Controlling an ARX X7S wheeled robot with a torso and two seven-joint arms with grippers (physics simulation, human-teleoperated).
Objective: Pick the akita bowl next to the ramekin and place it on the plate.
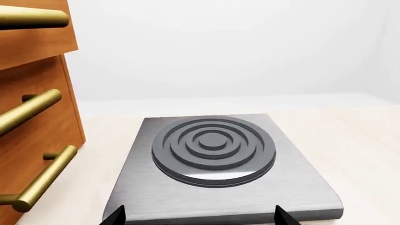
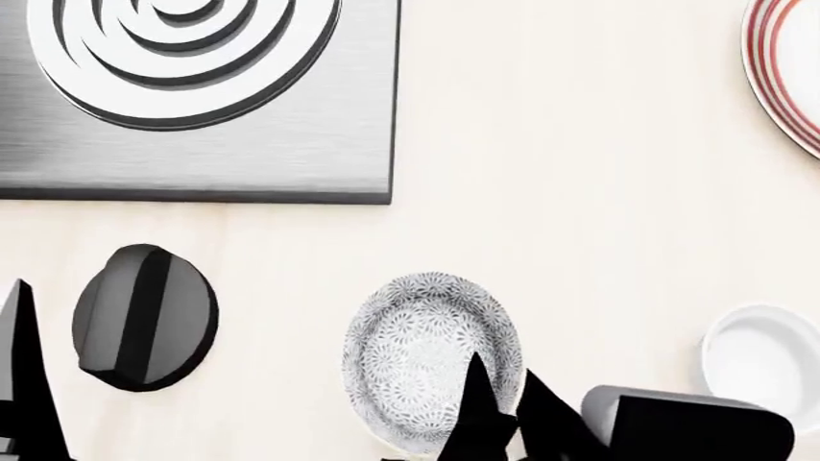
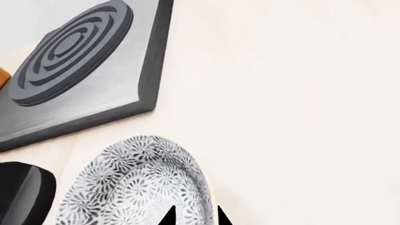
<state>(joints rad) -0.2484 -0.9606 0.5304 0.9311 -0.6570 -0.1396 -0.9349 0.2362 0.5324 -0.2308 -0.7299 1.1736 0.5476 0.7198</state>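
Observation:
The akita bowl (image 2: 417,351), white with a dense grey floral pattern, is near the counter's front edge in the head view and looks tilted. My right gripper (image 2: 506,418) has its fingers on either side of the bowl's rim (image 3: 187,187), one inside and one against the outer wall, so it is shut on the rim. The plain white ramekin (image 2: 769,360) stands to the bowl's right. At the far right the red-striped plate (image 2: 788,67) is partly cut off by the frame. My left gripper (image 1: 198,218) is open over the counter in front of the hob, holding nothing.
A steel hob plate (image 2: 256,144) with a ringed burner (image 1: 212,147) fills the back left. A black round knob (image 2: 144,317) lies left of the bowl. Wooden drawers with brass handles (image 1: 31,112) stand beside the hob. Bare counter (image 2: 577,173) separates bowl and plate.

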